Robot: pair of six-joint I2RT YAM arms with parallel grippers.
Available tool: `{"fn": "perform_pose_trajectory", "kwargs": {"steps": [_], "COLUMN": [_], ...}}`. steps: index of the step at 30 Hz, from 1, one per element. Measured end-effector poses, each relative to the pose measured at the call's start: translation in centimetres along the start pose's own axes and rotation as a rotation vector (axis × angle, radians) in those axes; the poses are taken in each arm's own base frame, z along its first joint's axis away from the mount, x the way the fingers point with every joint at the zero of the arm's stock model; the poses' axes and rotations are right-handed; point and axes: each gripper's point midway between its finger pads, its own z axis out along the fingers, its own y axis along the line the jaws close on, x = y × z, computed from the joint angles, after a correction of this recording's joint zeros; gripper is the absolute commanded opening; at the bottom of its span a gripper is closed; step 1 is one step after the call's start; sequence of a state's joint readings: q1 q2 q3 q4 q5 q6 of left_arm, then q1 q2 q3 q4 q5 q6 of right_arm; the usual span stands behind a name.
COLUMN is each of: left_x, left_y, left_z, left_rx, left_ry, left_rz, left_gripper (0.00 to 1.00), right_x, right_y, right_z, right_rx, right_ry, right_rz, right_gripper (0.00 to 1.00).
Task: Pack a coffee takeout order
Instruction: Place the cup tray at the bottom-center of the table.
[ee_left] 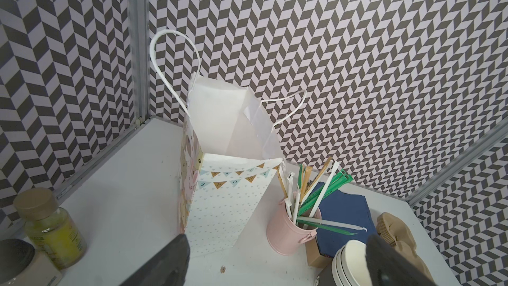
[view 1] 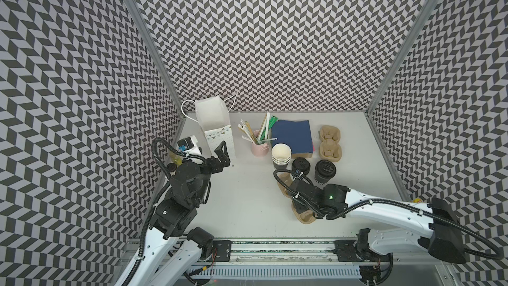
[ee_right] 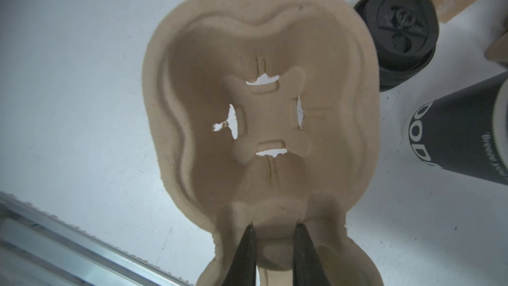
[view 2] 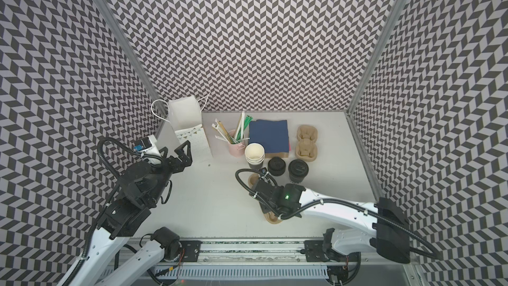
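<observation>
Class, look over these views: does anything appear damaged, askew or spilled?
The pulp carrier pinched by the right gripper has ragged, torn-looking slits around the centre of its cup well, with white showing through. Nothing looks spilled.

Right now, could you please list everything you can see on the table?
bag: one, white patterned, back left corner, upright, open
pail: one, pink, holding straws, beside bag
napkins: stack, navy, back middle
spare carriers: stack, tan, back right
open cups: stack, white-lined, in front of napkins
lids: short stack, black, beside open cups
lidded cup: one, dark, right of lids
bottle: one, yellowish, left edge
carrier: one, tan, front right, gripped
left gripper: open, near bag
right gripper: shut on carrier's middle
</observation>
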State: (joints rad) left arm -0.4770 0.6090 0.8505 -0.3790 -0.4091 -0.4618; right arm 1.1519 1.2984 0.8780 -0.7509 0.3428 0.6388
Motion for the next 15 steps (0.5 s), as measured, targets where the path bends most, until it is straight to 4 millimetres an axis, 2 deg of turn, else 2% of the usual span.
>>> {"fn": "perform_pose_trajectory", "kwargs": {"steps": [5,11,15], "left_x": [-1.8,-1.9,-2.7], "left_y": [-0.9,-0.7,0.2], "left_z": [0.6,2.2,3.7], "left_rx": [-0.011,-0.063,-0.127], "left_ry": [-0.011,0.020,0.044], "left_rz": [-0.007,0.007,0.003], "left_gripper": [1.00,1.00,1.00], "right_x": [2.0,2.3,2.4], "right_y": [-0.2,0.2,0.3], "right_z": [2.1,3.3,3.8], "right_rx": [0.024,0.024,0.030], "right_ry": [0.056,0.064,0.069], "right_rz": [-0.021,-0.026,-0.030], "right_gripper": [0.00,0.00,0.10]}}
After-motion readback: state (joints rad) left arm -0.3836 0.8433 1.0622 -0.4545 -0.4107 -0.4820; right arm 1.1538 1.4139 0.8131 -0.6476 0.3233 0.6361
